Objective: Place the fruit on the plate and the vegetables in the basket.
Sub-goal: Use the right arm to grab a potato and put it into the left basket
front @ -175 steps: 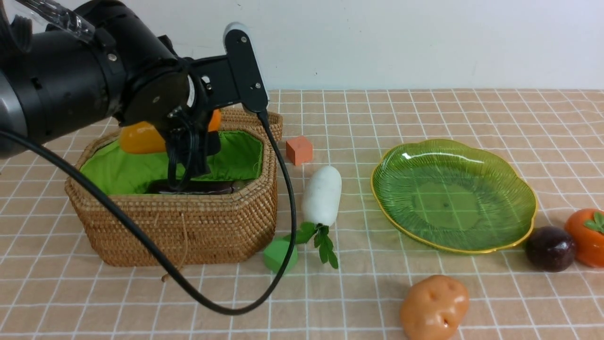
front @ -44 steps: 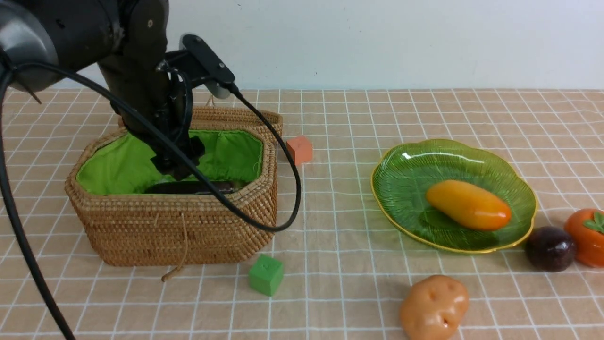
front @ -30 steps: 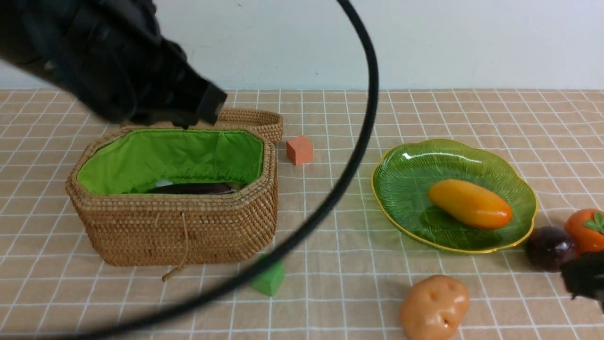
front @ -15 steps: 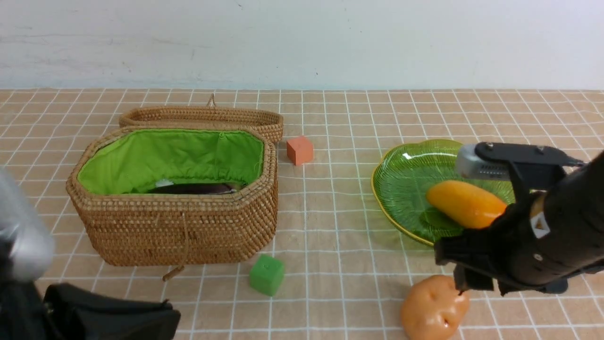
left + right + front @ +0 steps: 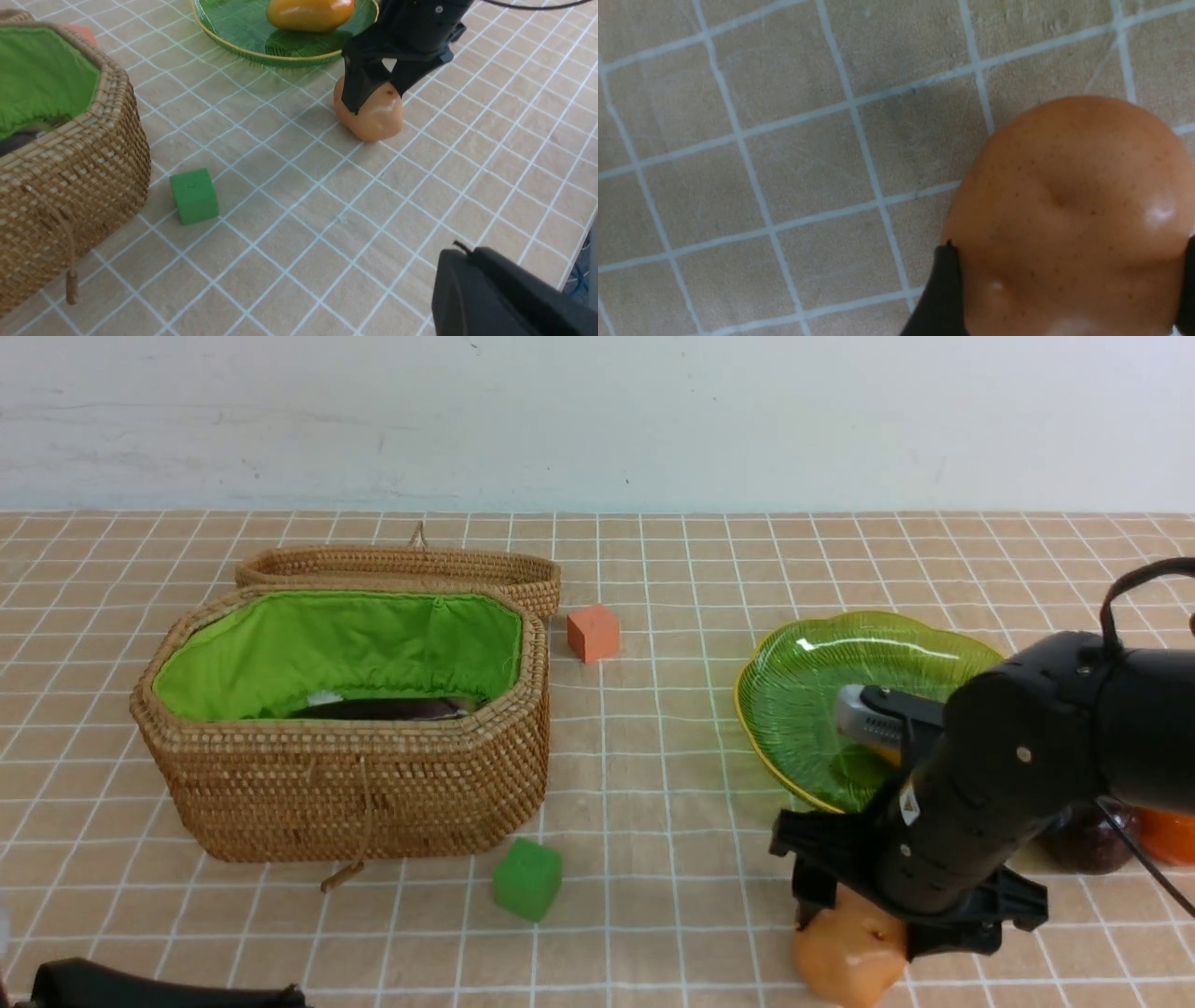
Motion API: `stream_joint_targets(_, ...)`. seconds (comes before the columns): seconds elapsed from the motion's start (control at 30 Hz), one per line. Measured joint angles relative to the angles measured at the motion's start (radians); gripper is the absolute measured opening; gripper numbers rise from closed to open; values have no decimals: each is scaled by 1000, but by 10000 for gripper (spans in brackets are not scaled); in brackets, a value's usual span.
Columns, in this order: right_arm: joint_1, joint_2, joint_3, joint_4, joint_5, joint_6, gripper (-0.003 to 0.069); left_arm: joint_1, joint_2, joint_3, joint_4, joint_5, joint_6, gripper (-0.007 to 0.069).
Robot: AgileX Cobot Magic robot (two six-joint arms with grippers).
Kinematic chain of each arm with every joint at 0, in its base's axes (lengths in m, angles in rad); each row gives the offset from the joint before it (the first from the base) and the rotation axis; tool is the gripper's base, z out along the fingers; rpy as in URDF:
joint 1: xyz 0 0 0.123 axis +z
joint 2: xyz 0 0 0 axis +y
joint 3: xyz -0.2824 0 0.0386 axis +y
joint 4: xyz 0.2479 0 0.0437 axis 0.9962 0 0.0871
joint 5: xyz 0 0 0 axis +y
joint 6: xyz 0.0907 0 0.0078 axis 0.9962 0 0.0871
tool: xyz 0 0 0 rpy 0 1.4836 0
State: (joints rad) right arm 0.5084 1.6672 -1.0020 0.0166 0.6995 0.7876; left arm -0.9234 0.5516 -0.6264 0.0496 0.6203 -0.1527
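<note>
The tan, glossy, dimpled potato (image 5: 845, 959) sits at the front view's lower right, just below the green plate (image 5: 794, 681). The right gripper (image 5: 375, 100) straddles it, jaws spread wide either side.

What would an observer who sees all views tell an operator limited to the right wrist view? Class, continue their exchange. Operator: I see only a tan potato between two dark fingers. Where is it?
Observer: The potato lies on the checked cloth just on the near side of the plate.
Operator: Anything on that plate?
Observer: The mango lies on it.
Operator: Where does the potato go?
Observer: The basket stands open to the robot's left, the eggplant inside.
</note>
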Motion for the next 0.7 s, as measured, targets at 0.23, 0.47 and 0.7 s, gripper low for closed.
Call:
stream_joint_targets(0.23,0,43,-12,8,-22,-17,605,0,0,2,-4,12,27,-13)
stream_joint_targets(0.47,1,84,-20,62,-55,-98,610,0,0,2,-4,16,27,-13)
stream_joint_targets(0.7,2,118,-11,77,-67,-260,549,0,0,2,-4,10,27,-13)
